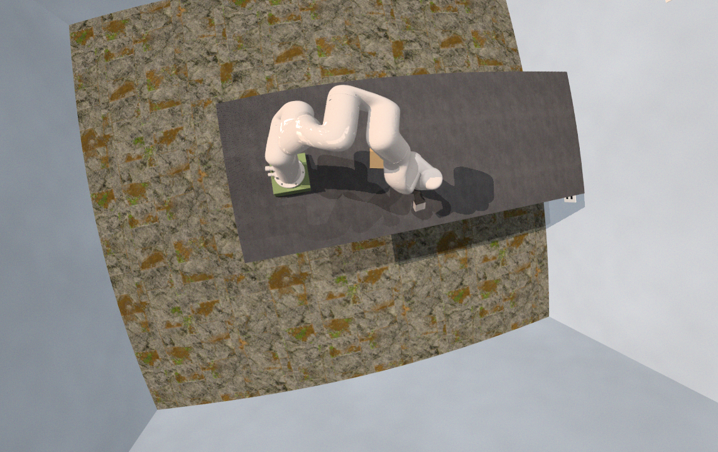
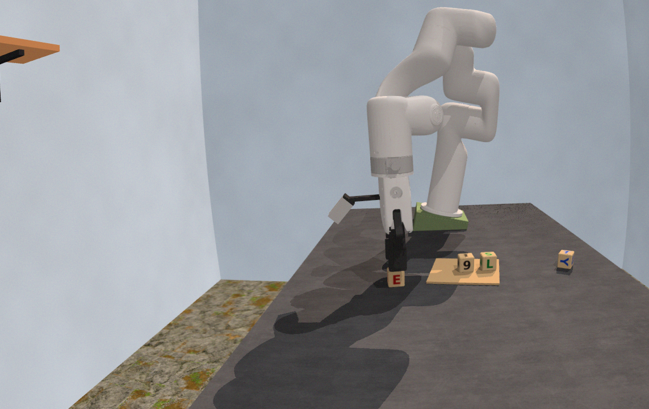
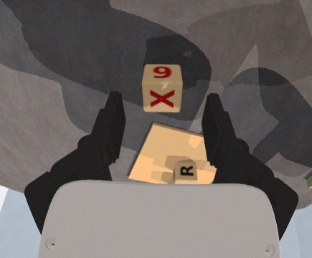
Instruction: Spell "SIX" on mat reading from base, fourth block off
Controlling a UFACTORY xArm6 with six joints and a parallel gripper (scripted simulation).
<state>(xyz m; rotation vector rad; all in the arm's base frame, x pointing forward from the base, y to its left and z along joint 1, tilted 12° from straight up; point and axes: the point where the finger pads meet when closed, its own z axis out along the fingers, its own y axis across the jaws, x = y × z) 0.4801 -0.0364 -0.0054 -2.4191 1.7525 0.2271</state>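
Fetching the X block [image 2: 396, 278] [image 3: 162, 89] is likely your current step: tool [image 2: 396, 262] [image 3: 163, 106] open above it, block off the mat [image 2: 443, 277] [image 3: 163, 143] on the surface [image 1: 496, 123] [image 2: 494, 345] [image 3: 23, 107]; next, lower, then close squarely.

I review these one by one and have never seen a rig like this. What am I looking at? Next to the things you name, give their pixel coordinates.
The white machine is a robot arm, bolted to a green base [image 1: 303, 187] [image 2: 430, 222] on a dark table [image 1: 496, 123] [image 2: 494, 345]. One picture looks down from above, one faces the arm across the table, and one comes from the wrist, looking past the black gripper [image 2: 396, 268] [image 3: 164, 97].

A tan mat [image 1: 375, 159] [image 2: 451, 278] [image 3: 152, 150] carries two lettered blocks, one showing a black 9 [image 2: 465, 263], the other a green L [image 2: 488, 262]. A blue-lettered block [image 2: 565, 259] lies off it. The gripper is open around the red-lettered block [image 2: 396, 278] [image 3: 162, 89], holding nothing.
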